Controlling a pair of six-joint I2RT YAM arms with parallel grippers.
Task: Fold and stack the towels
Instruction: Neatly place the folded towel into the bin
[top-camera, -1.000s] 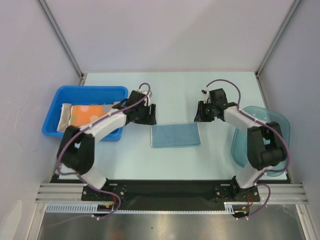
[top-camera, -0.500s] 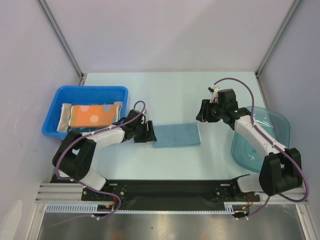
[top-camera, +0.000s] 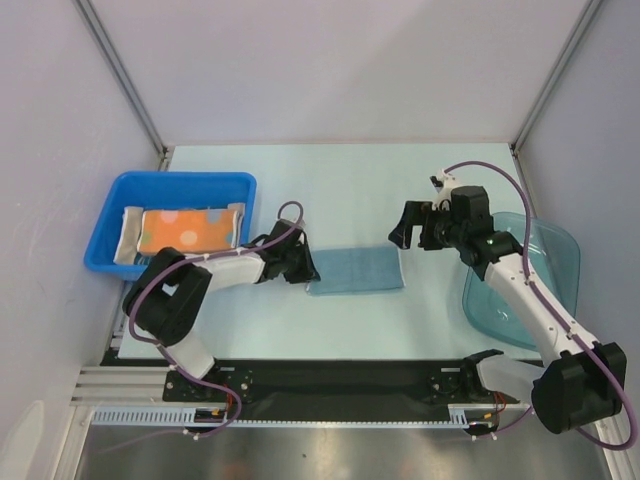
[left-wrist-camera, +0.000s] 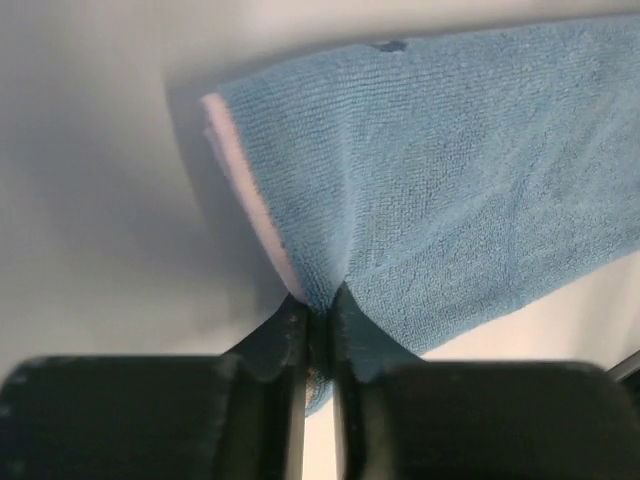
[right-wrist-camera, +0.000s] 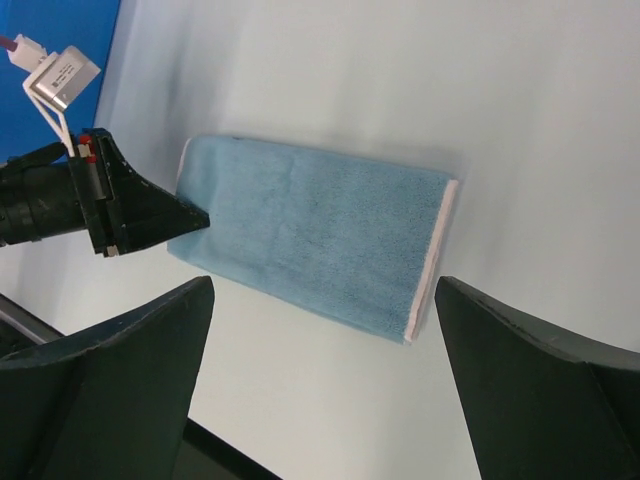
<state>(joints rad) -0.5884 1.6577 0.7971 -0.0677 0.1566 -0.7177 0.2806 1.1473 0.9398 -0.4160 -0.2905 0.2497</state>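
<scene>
A folded light blue towel (top-camera: 355, 270) lies flat at the middle of the table, its pale hem showing at both short ends. My left gripper (top-camera: 305, 268) is low at its left end, shut on that edge; the left wrist view shows the cloth (left-wrist-camera: 450, 180) pinched between the two fingers (left-wrist-camera: 318, 305). My right gripper (top-camera: 410, 228) hangs open just beyond the towel's right end, holding nothing; its wide-apart fingers (right-wrist-camera: 322, 290) frame the towel (right-wrist-camera: 310, 230) from above. An orange towel with pale dots (top-camera: 185, 228) lies folded on a pale towel (top-camera: 128, 235) in the blue bin (top-camera: 170, 182).
The blue bin stands at the table's left edge, close behind my left arm. A translucent teal bin (top-camera: 545, 250) sits at the right edge under my right arm. Grey walls close the table on three sides.
My left gripper came down to the blue towel's left edge and shut on it. My right gripper opened wide and rose higher, off the towel.
</scene>
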